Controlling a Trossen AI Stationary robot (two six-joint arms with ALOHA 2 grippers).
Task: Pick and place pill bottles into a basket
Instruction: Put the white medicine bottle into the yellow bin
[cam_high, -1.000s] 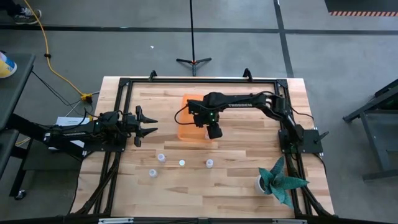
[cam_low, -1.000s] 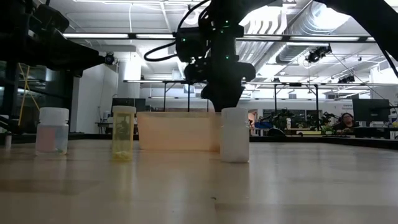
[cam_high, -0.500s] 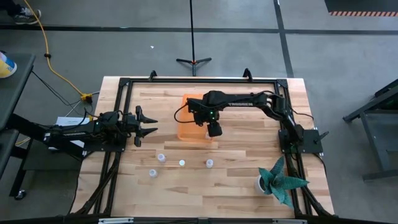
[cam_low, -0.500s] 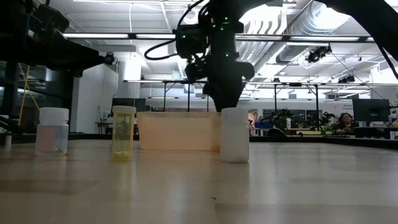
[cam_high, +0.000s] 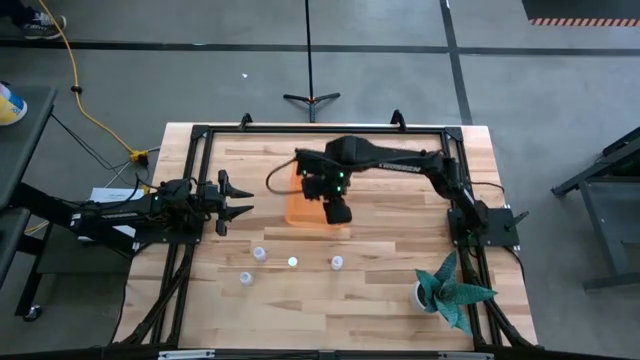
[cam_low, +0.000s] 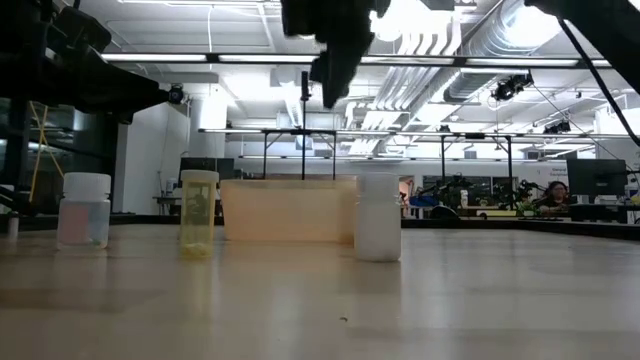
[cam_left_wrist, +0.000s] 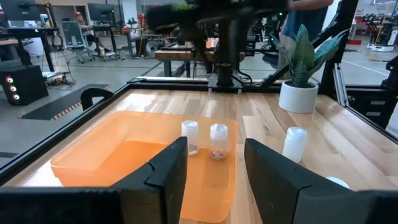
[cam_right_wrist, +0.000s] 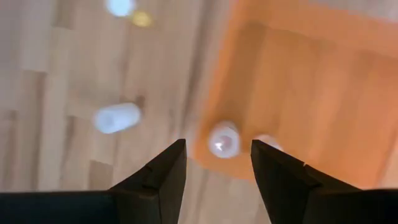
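Right gripper (cam_high: 337, 211): it hangs above the basket's corner that faces the loose bottles – fingers (cam_right_wrist: 163, 174) spread apart, nothing between them.
Left gripper (cam_high: 238, 201): it waits over the counter beside the basket, apart from it, pointed toward it; the fingers (cam_left_wrist: 166, 165) are spread and hold nothing.
Basket (cam_high: 301, 207): orange, low walls, it sits on the counter near the middle, under the right arm.
Bottles in the basket: two stand upright and close together inside, at the wall on the right arm's side – one (cam_left_wrist: 189, 137) and the other (cam_left_wrist: 218, 140) just beside it.
Bottles on the counter: four stand upright outside the basket, on the side away from the floor stand. Three make a loose row – one (cam_high: 259, 253), one (cam_high: 292, 262) with a greenish top, one (cam_high: 337, 263). The fourth (cam_high: 245, 278) is a bit farther from the basket than the row.
Low view: three bottles stand before the basket – one with a white cap (cam_low: 85, 210), a yellowish one (cam_low: 198, 213), a whitish one (cam_low: 377, 217) in front of the basket's end.
Plant pot (cam_high: 424, 294): white, with teal leaves, at the counter's corner well apart from the basket, by the right arm's base.
Counter (cam_high: 390, 290): light wooden boards inside a black frame.
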